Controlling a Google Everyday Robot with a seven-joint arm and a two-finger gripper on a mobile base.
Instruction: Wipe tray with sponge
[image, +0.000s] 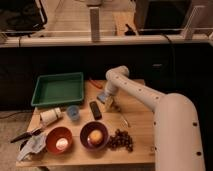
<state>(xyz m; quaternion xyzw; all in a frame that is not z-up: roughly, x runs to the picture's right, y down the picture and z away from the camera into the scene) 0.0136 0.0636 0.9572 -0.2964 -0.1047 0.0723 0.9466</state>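
The arm (135, 92) reaches in from the right and bends down over the middle of the wooden table (142, 120). The gripper (110, 104) points down at the tabletop, just beside the black bar (95, 110). Whether the gripper is open or closed cannot be told.

The sponge (103, 96) shows only as a small blue-grey patch right against the gripper, on the side toward the tray. It cannot be told whether it is held or only lies there.

The tray (38, 93) is green and sits flat at the table's back left corner, apart from the gripper.

A thin orange item (95, 84) lies between the tray and the arm. In front of the tray a white cylinder (50, 116) lies on its side, with a small blue cup (73, 112) next to it.

Along the front edge stand a red bowl (59, 141) and a purple bowl (86, 142). The purple bowl holds an orange fruit (96, 136). A bunch of dark grapes (121, 140) lies to the right of it. At the front left corner are a black-handled tool (21, 136) and a crumpled grey item (32, 146).
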